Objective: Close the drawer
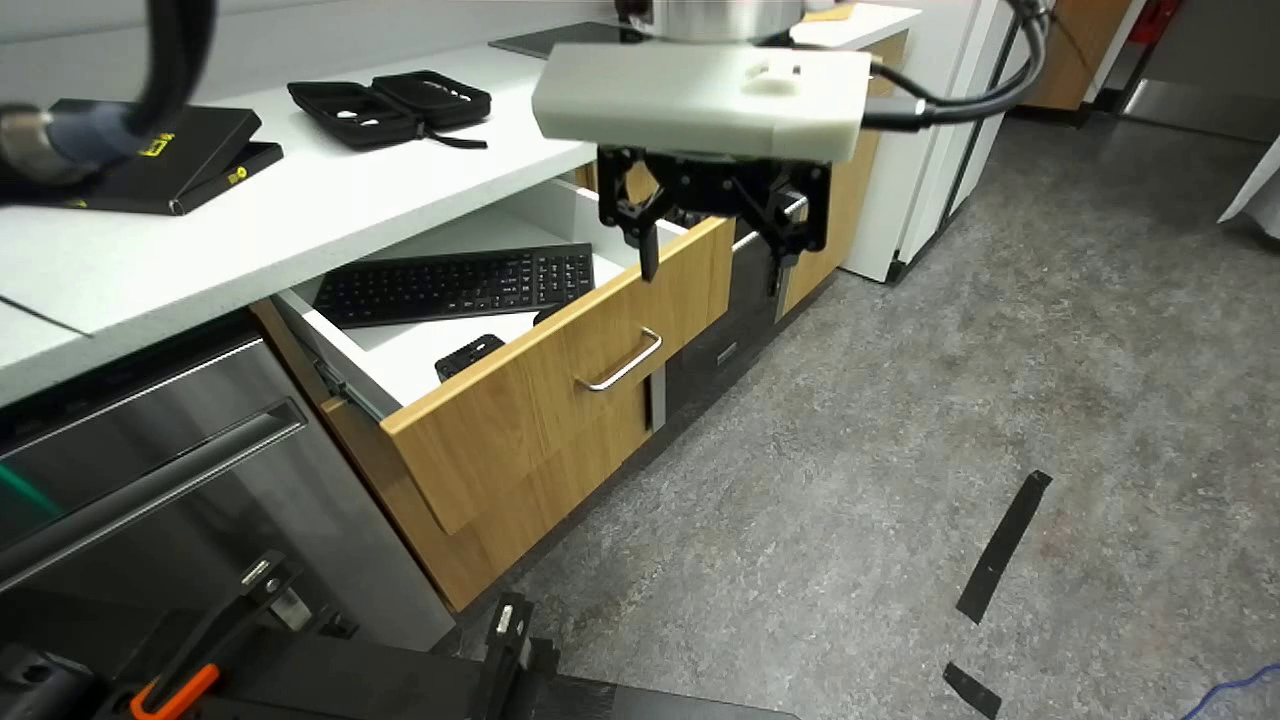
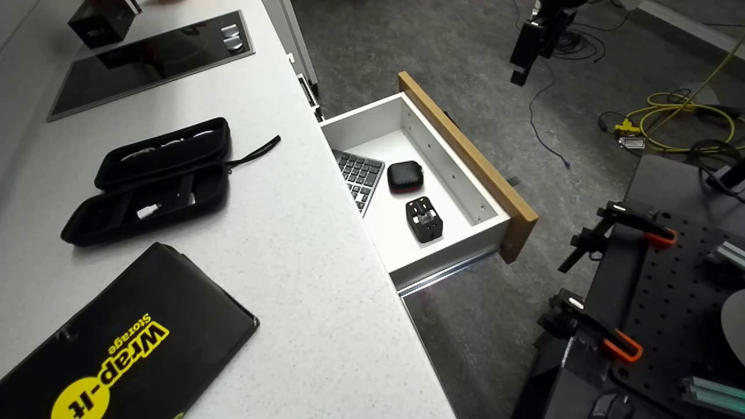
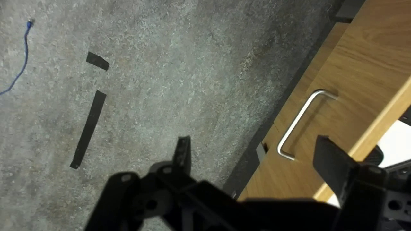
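I hold my tool [image 1: 715, 266] wide, gripping nothing, near the pulled-out wood-front drawer [image 1: 540, 405], I think so I can push it in.

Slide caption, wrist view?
Open black end effector, with pulled-out light-oak wooden drawer and its silver bar handle beyond.

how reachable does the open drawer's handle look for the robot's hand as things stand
Probably yes: the hand is open, and in the wrist view nothing shows in front of the silver bar handle; the hand would likely need to come down first.
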Controlling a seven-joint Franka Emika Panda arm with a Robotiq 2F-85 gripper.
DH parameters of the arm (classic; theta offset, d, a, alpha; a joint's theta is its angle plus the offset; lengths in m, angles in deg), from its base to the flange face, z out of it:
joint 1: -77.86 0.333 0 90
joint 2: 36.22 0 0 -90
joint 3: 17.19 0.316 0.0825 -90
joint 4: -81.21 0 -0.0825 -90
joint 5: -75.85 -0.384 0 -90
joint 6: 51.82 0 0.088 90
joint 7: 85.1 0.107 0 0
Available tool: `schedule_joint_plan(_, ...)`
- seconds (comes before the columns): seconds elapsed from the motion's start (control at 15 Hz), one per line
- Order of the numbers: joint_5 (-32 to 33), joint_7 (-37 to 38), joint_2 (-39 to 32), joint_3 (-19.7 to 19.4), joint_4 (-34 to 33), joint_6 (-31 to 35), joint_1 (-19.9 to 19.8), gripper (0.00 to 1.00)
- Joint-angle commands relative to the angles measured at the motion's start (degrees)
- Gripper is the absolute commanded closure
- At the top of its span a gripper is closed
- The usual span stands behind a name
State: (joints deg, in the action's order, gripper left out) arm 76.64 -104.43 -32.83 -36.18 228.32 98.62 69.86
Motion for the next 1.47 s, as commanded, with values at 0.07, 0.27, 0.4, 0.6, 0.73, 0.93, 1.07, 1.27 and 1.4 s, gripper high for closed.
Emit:
schedule_joint_plan(0.07, 2.5, 10.5, -15.0, 2.4, -5.8, 9.1, -2.6, 0.0)
schedule_joint_plan(0.27, 1.1, 15.7, -24.0, 2.6, -10.8, 13.2, -2.7, 0.0)
schedule_joint_plan(0.4, 0.7, 19.0, -29.7, 2.4, -14.7, 14.0, -2.3, 0.0)
schedule_joint_plan(0.6, -1.9, 21.0, -36.6, 4.9, -20.5, 13.3, -3.7, 0.0)
schedule_joint_plan(0.73, -4.9, 20.3, -39.6, 8.8, -24.1, 11.2, -6.1, 0.0)
schedule_joint_plan(0.93, -7.7, 18.8, -41.9, 13.7, -27.6, 10.5, -8.2, 0.0)
schedule_joint_plan(1.07, -8.2, 18.7, -43.1, 16.0, -29.7, 10.1, -8.3, 0.0)
schedule_joint_plan(1.27, -9.2, 17.8, -43.0, 19.2, -31.5, 8.1, -9.2, 0.0)
schedule_joint_plan(1.4, -9.2, 18.7, -43.2, 19.9, -33.1, 6.2, -7.9, 0.0)
